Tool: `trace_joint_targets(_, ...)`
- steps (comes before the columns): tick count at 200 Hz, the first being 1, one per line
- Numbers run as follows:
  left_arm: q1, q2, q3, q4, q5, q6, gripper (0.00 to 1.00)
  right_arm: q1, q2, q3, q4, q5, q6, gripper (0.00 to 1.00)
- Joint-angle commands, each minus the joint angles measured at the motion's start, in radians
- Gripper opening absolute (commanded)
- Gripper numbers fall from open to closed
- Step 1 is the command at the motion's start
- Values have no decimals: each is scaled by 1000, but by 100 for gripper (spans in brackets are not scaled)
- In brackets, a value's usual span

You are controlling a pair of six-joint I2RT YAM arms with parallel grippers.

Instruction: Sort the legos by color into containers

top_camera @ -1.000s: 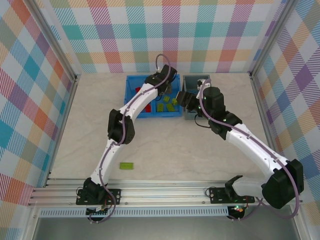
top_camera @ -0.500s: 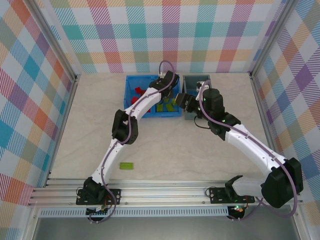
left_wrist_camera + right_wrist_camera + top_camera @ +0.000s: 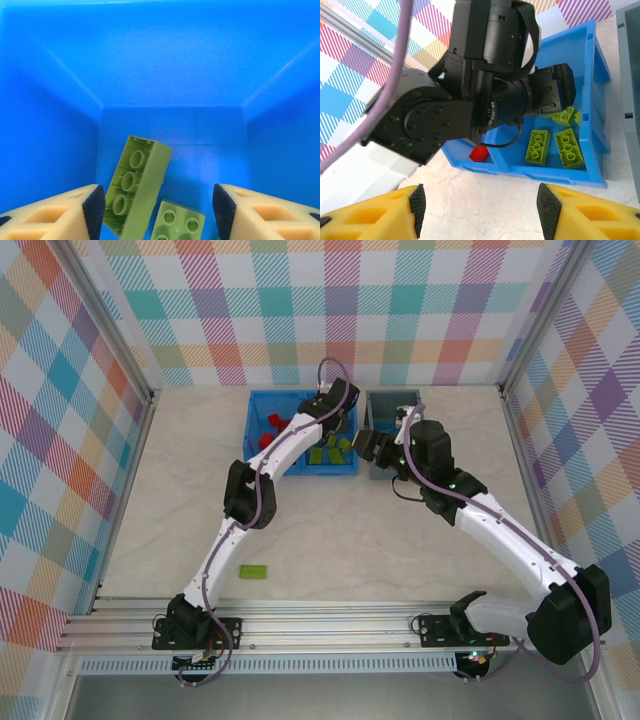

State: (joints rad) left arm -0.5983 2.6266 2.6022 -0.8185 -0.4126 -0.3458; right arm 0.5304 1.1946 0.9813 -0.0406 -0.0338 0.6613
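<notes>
Most legos (image 3: 137,192) lie in the blue bin (image 3: 256,410), reds (image 3: 480,154) and greens (image 3: 538,146) in separate halves; one green brick (image 3: 254,571) waits on the table (image 3: 400,540); left gripper (image 3: 159,205) and right gripper (image 3: 480,210) both gape, empty

Robot lab test cell, not a home or shop. Plaid backdrop panels (image 3: 340,300) box it in, standing beyond and to both sides of the left gripper (image 3: 159,205) and right gripper (image 3: 480,205). Aluminium frame post (image 3: 110,328) at the corner. Slotted aluminium rail (image 3: 330,618) well behind the grippers carries both arm bases. Bare marble-look tabletop (image 3: 330,530) beneath them. Lilac cable (image 3: 401,55) exposed along the arm.
</notes>
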Motion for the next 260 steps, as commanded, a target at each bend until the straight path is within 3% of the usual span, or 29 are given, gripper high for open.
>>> trace_joint_targets(1, -23, -187, 25, -65, -15, -74, 59, -4, -44, 1, -51, -22, -45, 62)
trace_joint_targets(20, -25, -298, -10, -135, -16, -151, 59, 1, -69, 9, -117, -42, -101, 62)
trace_joint_targets(38, -27, -470, -182, -125, -3, -206, 59, 42, -62, 37, -204, -51, -205, 62)
trace_joint_targets(63, -30, -759, -498, -62, 39, -256, 59, 191, 15, 111, -326, -48, -374, 64)
trace_joint_targets(102, -30, -1195, -920, -165, 40, -347, 63, 428, 256, 296, -542, -127, -580, 69)
trace_joint_targets(141, -29, -1647, -1220, -418, -86, -513, 66, 580, 489, 532, -749, -154, -703, 70)
trace_joint_targets(174, -29, -1967, -1318, -667, -219, -697, 66, 655, 715, 753, -902, -110, -739, 72)
trace_joint_targets(200, -29, -2088, -1327, -753, -240, -746, 66, 694, 900, 934, -1013, -32, -752, 73)
trace_joint_targets(260, -28, -2109, -1284, -818, -256, -738, 67, 721, 1173, 1232, -1149, 37, -752, 74)
